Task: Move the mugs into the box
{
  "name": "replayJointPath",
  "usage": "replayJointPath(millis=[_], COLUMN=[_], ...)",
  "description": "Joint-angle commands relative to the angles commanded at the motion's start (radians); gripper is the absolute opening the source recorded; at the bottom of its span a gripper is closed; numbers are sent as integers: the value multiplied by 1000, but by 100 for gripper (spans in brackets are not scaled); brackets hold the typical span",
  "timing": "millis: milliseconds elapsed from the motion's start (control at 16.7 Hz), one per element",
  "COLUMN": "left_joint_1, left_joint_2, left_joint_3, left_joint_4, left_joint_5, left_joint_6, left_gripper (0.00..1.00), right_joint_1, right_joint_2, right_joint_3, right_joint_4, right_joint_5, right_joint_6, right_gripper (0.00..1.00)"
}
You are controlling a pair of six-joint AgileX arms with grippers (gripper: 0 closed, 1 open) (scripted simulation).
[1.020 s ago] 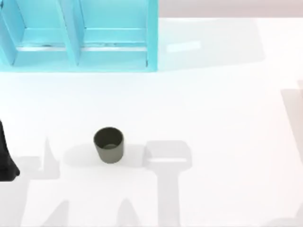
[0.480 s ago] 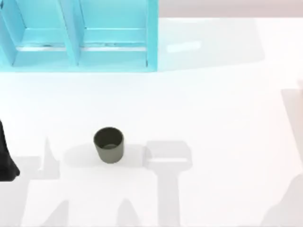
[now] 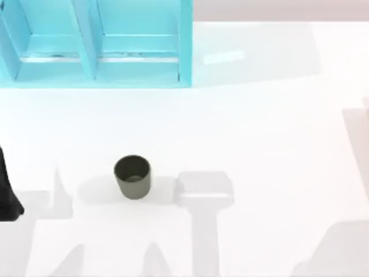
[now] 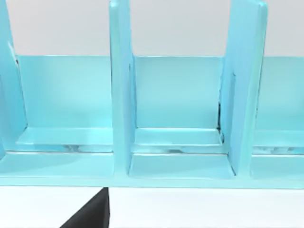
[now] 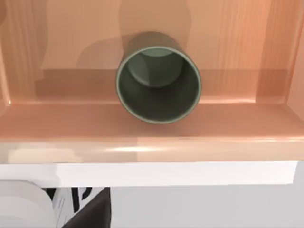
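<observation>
Mugs: one dark olive mug upright on the table, another mug inside the box.

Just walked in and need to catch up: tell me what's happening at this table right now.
Two mugs are being moved into a box, and the job looks half done. One mug already stands upright inside the wooden box, seen from the right wrist view. The other mug stands upright on the white table, in front of a turquoise shelf unit, with nothing holding it. The left arm sits at the table's left edge.
</observation>
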Motion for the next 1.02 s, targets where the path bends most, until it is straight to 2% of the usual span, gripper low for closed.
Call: replayJointPath(millis=[240, 420, 660, 1020], left_joint_1=[0, 0, 0, 0], left_joint_2=[0, 0, 0, 0], left_joint_3=[0, 0, 0, 0], left_joint_4=[0, 0, 0, 0], left_joint_5=[0, 0, 0, 0], left_joint_6=[0, 0, 0, 0], left_gripper=[100, 100, 100, 100], right_joint_1=[34, 156, 430, 948], right_joint_2=[22, 104, 293, 656], right_joint_3=[29, 149, 395, 817], right_joint_4=[0, -14, -58, -144], right_joint_5=[0, 3, 12, 21], right_joint_6=[32, 157, 434, 942], right_gripper=[100, 100, 100, 100])
